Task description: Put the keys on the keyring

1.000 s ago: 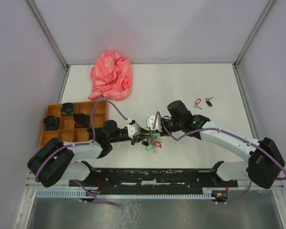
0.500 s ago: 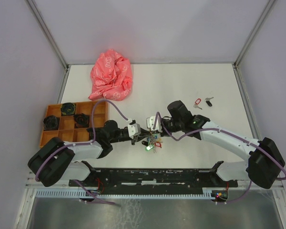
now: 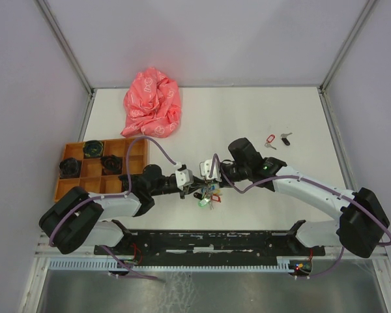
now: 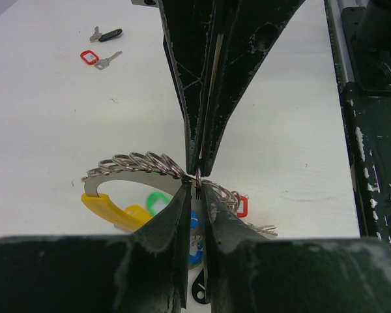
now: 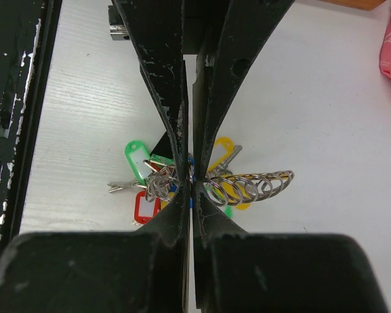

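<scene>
The keyring (image 4: 133,164) is a silver clip with a yellow grip, several small rings and coloured tags; it hangs just above the table between both grippers. My left gripper (image 4: 199,188) is shut on one thin ring of it. My right gripper (image 5: 191,186) is shut on the same ring from the opposite side, tip to tip. In the top view the left gripper (image 3: 198,190), right gripper (image 3: 212,184) and keyring (image 3: 207,197) meet at centre front. The red-headed key (image 3: 270,139) and black-headed key (image 3: 285,137) lie loose on the table at far right, also in the left wrist view (image 4: 91,57), (image 4: 109,34).
A crumpled pink cloth (image 3: 152,103) lies at the back left. An orange compartment tray (image 3: 135,151) with black parts stands at the left. A black rail (image 3: 208,240) runs along the near table edge.
The left gripper has closed further on the ring, while the right stays shut on it; the hanging tags shift slightly.
</scene>
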Available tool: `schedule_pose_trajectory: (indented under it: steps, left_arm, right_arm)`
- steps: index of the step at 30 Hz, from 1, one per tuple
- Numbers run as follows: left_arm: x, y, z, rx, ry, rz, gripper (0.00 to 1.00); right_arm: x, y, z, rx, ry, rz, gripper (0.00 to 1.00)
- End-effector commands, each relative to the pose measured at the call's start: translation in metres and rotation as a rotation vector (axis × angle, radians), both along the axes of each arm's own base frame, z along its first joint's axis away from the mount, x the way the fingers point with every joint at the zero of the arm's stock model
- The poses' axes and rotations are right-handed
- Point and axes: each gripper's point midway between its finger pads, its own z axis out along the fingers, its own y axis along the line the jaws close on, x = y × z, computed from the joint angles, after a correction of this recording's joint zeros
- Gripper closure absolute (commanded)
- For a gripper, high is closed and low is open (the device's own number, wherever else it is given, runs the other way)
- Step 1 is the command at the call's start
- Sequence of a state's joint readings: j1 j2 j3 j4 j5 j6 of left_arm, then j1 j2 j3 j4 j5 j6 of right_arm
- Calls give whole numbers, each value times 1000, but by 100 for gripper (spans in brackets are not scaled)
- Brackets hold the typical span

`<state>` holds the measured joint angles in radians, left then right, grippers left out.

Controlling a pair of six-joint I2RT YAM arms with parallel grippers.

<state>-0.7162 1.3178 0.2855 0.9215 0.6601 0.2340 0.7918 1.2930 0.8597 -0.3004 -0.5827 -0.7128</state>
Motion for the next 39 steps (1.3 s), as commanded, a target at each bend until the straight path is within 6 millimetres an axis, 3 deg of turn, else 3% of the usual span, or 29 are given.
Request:
schedule_pose_trajectory:
  steps: [1, 4, 8, 15, 22, 27, 39]
  left_arm:
    - [7, -6, 21, -39, -99, -4, 83]
    - [5, -6, 24, -48, -102, -8, 86]
    - [5, -4, 24, -45, -119, -2, 97]
    - [9, 4, 19, -19, -164, 42, 97]
    - [13, 8, 13, 2, -184, 85, 97]
    - [16, 10, 10, 7, -181, 117, 97]
    - [30, 13, 7, 24, -139, 199, 97]
  right_arm:
    - [3, 13, 19, 52, -46, 33, 99]
    - [2, 12, 17, 40, -46, 31, 99]
    - [4, 10, 17, 26, -49, 20, 96]
    - [7, 3, 33, 56, -20, -98, 70]
    - [28, -12, 62, 167, 53, -410, 44]
    - [64, -48, 70, 200, 95, -786, 29]
    - [142, -137, 33, 229, 273, -1362, 7]
